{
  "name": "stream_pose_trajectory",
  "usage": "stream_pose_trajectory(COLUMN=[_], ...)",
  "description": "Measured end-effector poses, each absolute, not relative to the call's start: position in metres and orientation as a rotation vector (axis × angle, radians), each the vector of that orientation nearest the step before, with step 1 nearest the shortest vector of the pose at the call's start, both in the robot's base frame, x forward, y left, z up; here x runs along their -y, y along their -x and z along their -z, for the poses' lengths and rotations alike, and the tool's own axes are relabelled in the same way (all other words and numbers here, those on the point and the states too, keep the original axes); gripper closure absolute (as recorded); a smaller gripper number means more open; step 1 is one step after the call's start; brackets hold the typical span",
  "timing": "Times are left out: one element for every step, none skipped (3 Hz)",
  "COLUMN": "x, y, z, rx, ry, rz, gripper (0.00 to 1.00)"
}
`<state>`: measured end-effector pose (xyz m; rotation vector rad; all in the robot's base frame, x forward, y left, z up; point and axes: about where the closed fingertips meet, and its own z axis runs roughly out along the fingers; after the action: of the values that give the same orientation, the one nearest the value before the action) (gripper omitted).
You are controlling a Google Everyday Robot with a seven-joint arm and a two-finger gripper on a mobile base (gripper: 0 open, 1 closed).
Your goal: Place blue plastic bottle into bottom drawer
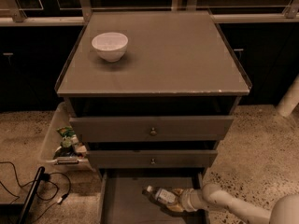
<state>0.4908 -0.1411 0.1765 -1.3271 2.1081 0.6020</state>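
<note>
We have our gripper (173,201) low at the front of the cabinet, reaching in from the right over the open bottom drawer (125,199). Its fingers are closed on the base end of the blue plastic bottle (160,195). The bottle lies nearly on its side, white cap pointing left and slightly up, inside the drawer's outline and towards its right half. The light down there is dim, so we cannot say for sure whether the bottle already rests on the drawer floor or hangs just above it.

We judge the step in hand to be the set-down. To do it well, we should lower until the bottle lies flat on the floor and keep it off the right wall. Then we should part the fingers only enough to free it, so it does not roll. We would withdraw back to the right and upward, staying clear of the middle drawer (152,158) overhanging just behind.
</note>
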Motion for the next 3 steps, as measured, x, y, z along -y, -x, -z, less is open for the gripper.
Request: stream_pose_trajectory(x=[0.136,0.1334,0.1333], y=[-0.4917,-0.4923,-0.4923], z=[-0.1566,-0.1553,-0.1552], rx=[-2.144,-2.143,-2.143], ry=[1.373,1.383,1.383], rz=[-0.612,-0.613,-0.613], gripper=[1.0,1.0,0.82])
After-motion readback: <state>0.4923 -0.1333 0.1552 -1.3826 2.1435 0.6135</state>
